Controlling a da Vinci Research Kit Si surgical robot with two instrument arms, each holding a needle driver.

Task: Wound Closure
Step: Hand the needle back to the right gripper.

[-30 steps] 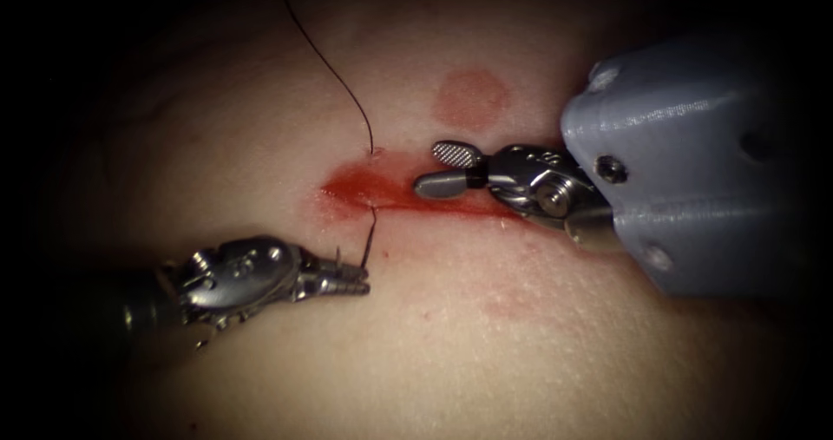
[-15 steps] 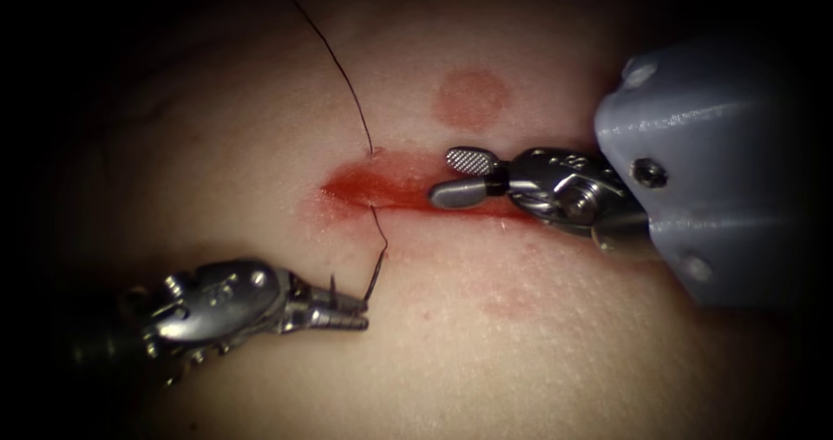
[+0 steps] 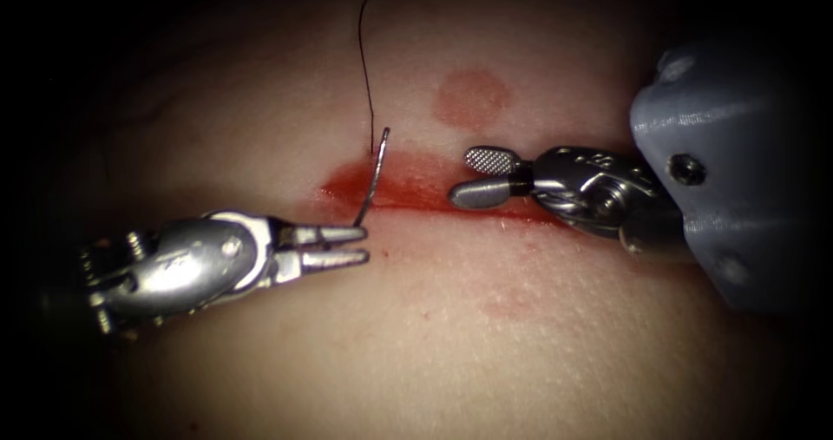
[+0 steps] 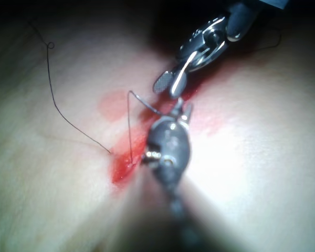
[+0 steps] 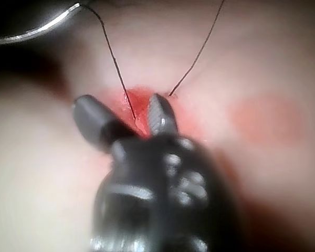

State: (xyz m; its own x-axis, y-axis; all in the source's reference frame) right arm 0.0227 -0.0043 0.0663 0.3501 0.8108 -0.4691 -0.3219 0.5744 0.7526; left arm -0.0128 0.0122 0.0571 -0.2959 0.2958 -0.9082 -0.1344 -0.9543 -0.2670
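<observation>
The left hand (image 3: 363, 245) reaches in from the lower left of the endoscope frame, its shaft nearly level and its tips pointing right, just below the cut (image 3: 416, 193). Its jaws look slightly parted at the tips, with the needle (image 3: 373, 175) caught at the upper jaw near the needle's lower end. The needle stands clear of the tissue (image 3: 486, 336), curving up over the left end of the cut and the red fluid (image 3: 347, 184). From the skin just above the cut the thread (image 3: 364, 58) rises to the upper edge of the frame. The right hand (image 3: 482, 175) comes in from the right, wrist angled slightly up-left, jaws spread wide and holding nothing, hovering over the middle of the cut.
</observation>
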